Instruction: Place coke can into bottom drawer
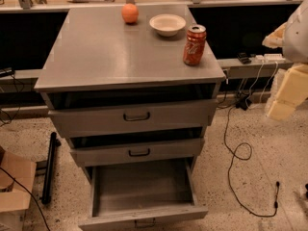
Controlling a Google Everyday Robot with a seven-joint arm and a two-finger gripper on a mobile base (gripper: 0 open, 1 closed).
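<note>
The coke can (194,44), orange-red with a silver top, stands upright near the right edge of the grey cabinet top (106,57). The bottom drawer (144,217) is pulled far out and its deep box holds nothing. The two drawers above it are pulled out only slightly. My gripper (285,94), pale yellow and white, hangs at the right edge of the view. It is off to the right of the cabinet, apart from the can and higher than it.
An orange fruit (130,13) and a white bowl (167,24) sit at the back of the cabinet top. A black cable (236,153) trails on the floor to the right. A cardboard box (12,186) and a black pole (48,170) lie at the left.
</note>
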